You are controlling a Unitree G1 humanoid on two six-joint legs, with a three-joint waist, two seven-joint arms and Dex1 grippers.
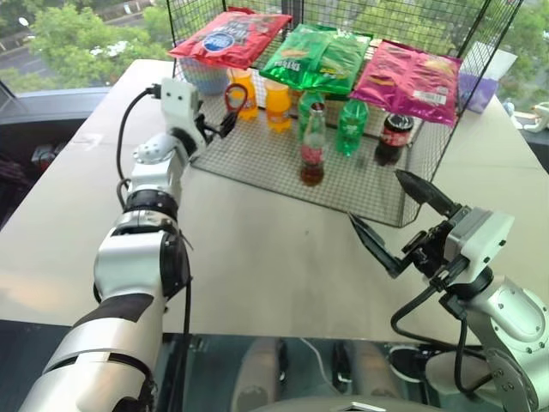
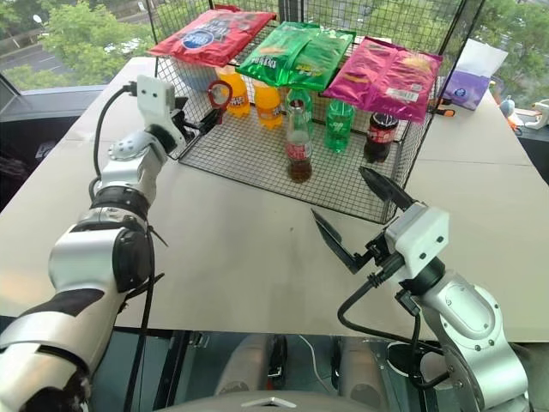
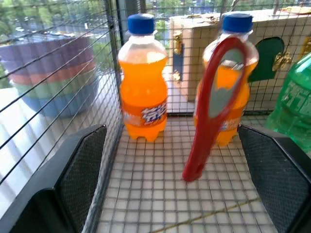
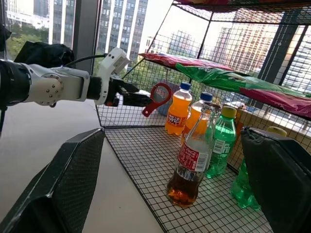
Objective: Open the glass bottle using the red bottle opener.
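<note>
The glass bottle, slim with a red label and dark cola at the bottom, stands upright on the wire rack's floor, near its front. The red bottle opener is upright at the rack's left end, ring uppermost, in front of two orange drink bottles. My left gripper reaches in at that end, open. In the left wrist view the red bottle opener sits between and just beyond the fingers, untouched. My right gripper hovers open over the table in front of the rack, right of the bottle.
Red, green and pink chip bags lie on the rack's top. Green bottles and a squat dark cola bottle stand behind and right of the glass bottle. Stacked bowls sit outside the rack's left wall. A purple box is at far right.
</note>
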